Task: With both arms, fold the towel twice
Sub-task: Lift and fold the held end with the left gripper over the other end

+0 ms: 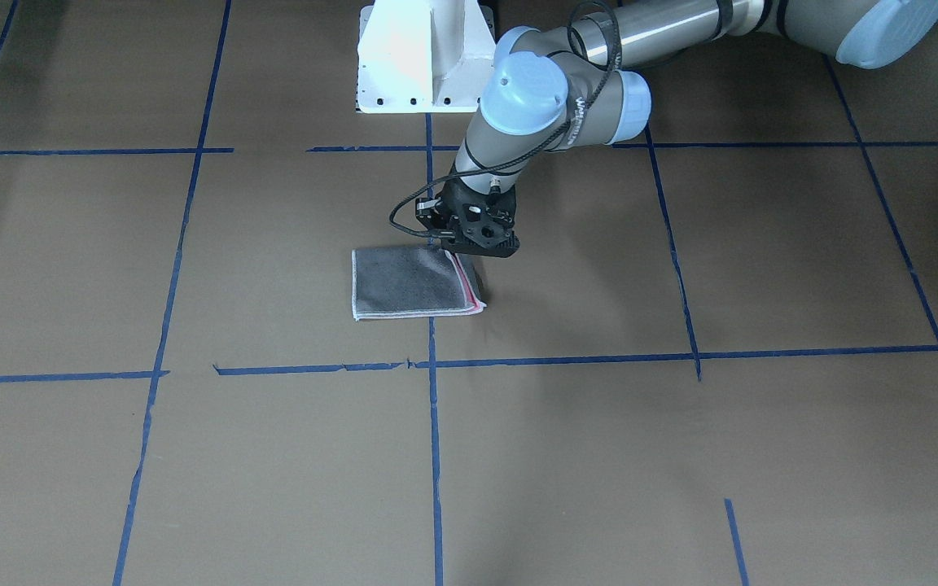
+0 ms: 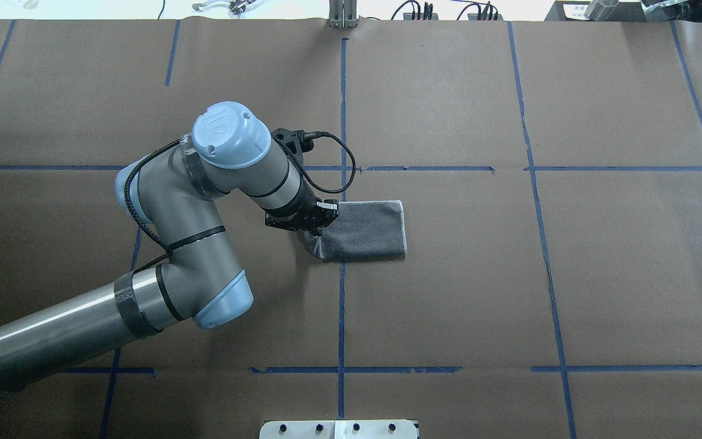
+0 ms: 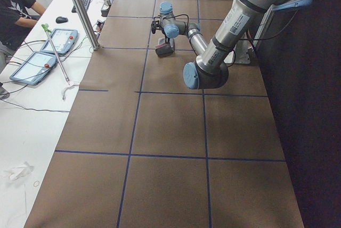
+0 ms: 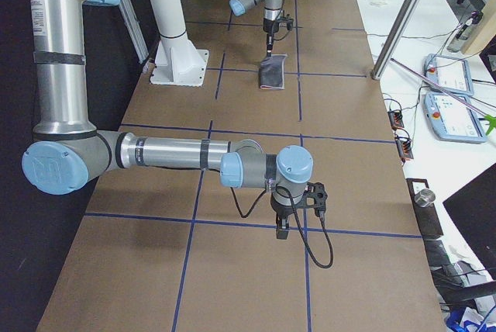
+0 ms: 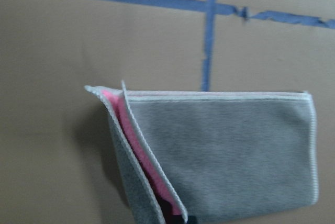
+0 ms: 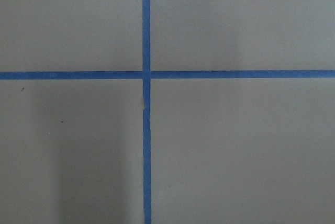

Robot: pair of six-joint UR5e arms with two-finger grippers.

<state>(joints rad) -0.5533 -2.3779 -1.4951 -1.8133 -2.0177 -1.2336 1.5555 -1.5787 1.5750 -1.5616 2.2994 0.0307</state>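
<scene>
Being pinched between the left fingers [image 2: 307, 229] is the open edge of the towel [image 2: 366, 230], on the side nearest the left arm [image 2: 192, 219]. The fingertips are being mostly hidden by the cloth. In the left wrist view, though, both layers of that edge are being drawn up toward a dark tip at the bottom of the frame, and the pink face is being shown between them. The rest of the towel is lying flat on the worktop [image 2: 479, 274], folded into a small rectangle with grey outward and the whitish border along its sides. It is lying across a blue tape line [image 2: 342, 305] near the worktop's middle, out in front of the white pedestal [image 1: 424, 57]. The left arm is being held bent above the worktop, its wrist pointing down at the gripped edge.

Well apart from the towel, the right fingers [image 4: 282, 231] are being held pointing down well above the worktop, near a crossing of tape lines. Whether they are spread or pressed together cannot be told, as only the side camera is showing them. The right arm [image 4: 170, 153] is being held stretched out over the worktop.
</scene>
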